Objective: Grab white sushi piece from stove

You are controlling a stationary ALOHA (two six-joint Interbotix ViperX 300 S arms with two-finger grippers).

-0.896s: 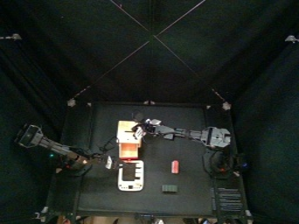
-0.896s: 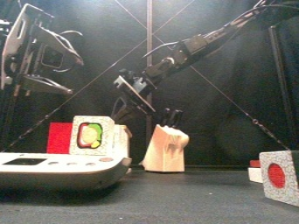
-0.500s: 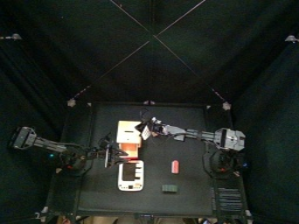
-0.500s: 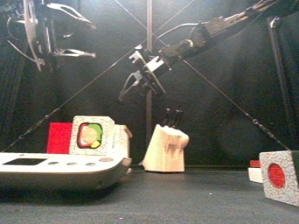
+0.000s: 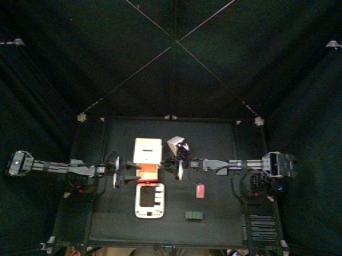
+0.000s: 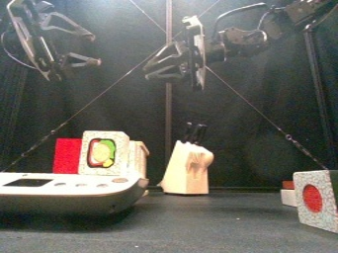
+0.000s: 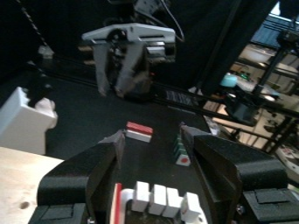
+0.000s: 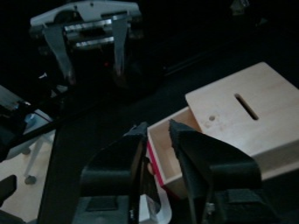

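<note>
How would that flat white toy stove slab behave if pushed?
The flat white rounded stove slab lies low and wide on the black table, so it would probably slide, not tip or roll. It looks like rigid moulded plastic, so likely stiff and fairly light.

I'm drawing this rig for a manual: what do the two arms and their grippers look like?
Both arms are black and slender, built of jointed segments. The left gripper and the right gripper each have two long black jaws on an open frame. Thin dark cables loop along the right arm.
</note>
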